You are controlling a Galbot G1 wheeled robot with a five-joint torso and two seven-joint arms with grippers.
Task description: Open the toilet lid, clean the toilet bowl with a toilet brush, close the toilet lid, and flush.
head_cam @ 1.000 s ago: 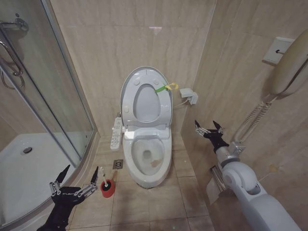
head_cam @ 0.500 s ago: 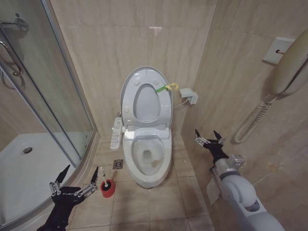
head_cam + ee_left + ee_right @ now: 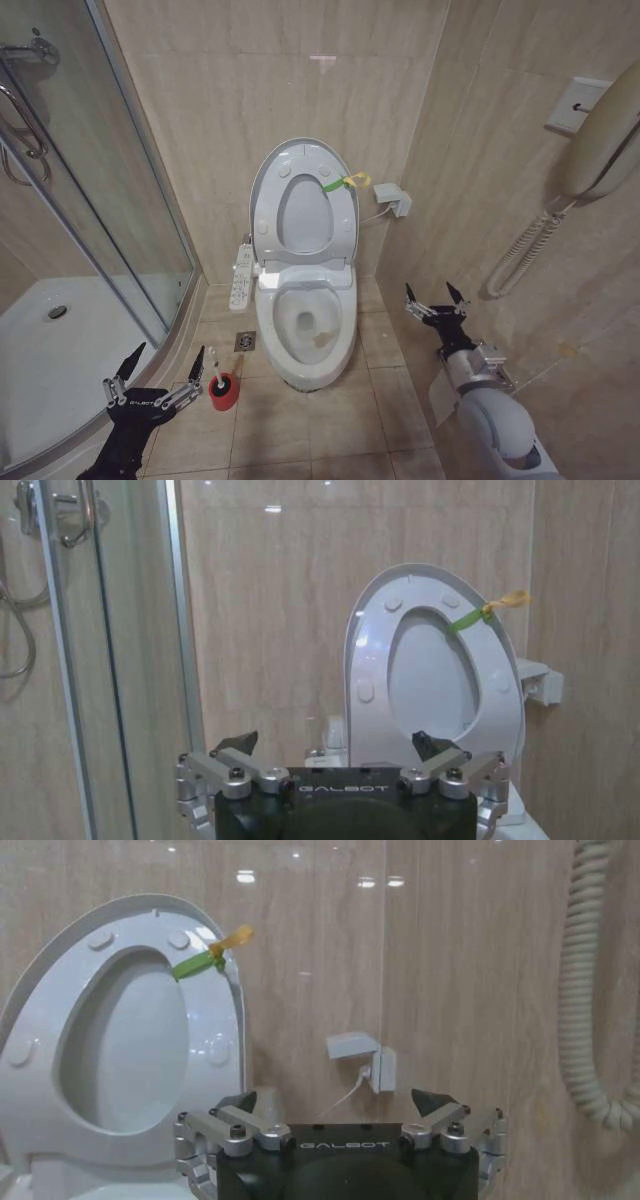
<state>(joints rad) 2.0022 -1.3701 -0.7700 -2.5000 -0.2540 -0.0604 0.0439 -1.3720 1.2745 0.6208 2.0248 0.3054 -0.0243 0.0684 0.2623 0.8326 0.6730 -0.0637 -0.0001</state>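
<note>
With the toilet bowl (image 3: 305,330) as the landmark, the scene runs from the glass shower enclosure (image 3: 80,250) far to its left, across the tiled floor (image 3: 300,430), to the beige wall at its right. Low and to the left of the bowl, just in front of the shower's curved threshold, the left hand (image 3: 160,372) hangs above the floor with its fingers spread wide, holding nothing and touching nothing. Just beside it, on the side nearer the bowl, the toilet brush (image 3: 214,368) stands upright in its small red cup holder (image 3: 224,391) on the floor; its thin white handle rises close to the hand's nearer fingertip, though contact cannot be told. A long white button panel (image 3: 241,275) juts from the bowl's left side. The bowl itself sits open, a brownish smear showing low inside it. Behind the bowl, the toilet lid (image 3: 303,200) stands raised against the wall with the ring seat up against it, and a green and yellow tie (image 3: 346,182) is on its right rim. To the right of the bowl, near the wall, the right hand (image 3: 432,300) is lifted with its fingers also spread apart, empty and clear of everything.
</note>
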